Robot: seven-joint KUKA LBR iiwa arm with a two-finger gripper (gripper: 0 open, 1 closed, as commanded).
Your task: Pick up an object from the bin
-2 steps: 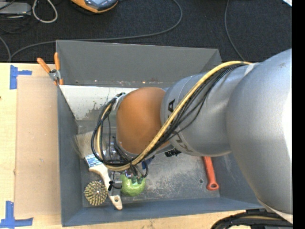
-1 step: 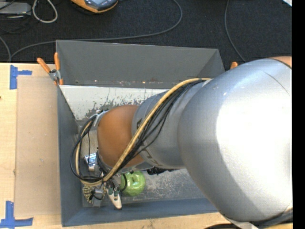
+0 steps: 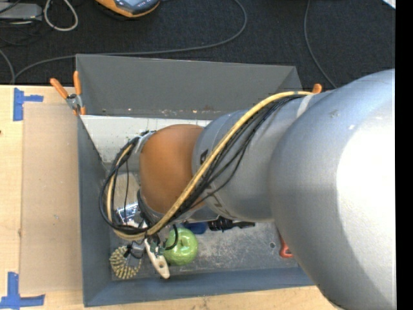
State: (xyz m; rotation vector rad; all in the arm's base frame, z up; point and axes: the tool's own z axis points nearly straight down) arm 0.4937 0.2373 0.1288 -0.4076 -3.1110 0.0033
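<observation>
The arm [image 3: 335,192] was down deep in the grey bin [image 3: 90,237], its orange wrist cover [image 3: 169,166] hanging over the lower left of the floor; the pincer [image 3: 143,245] sat low beneath it, and whether it was spread or pressed together could not be told; a green apple-shaped thing [image 3: 183,248] lay just beside it to the right, a speckled woven piece [image 3: 124,263] just to its lower left; nothing was seen pinched, nothing lifted; by the look of it the reach was made, with grasp and lift yet to come.
</observation>
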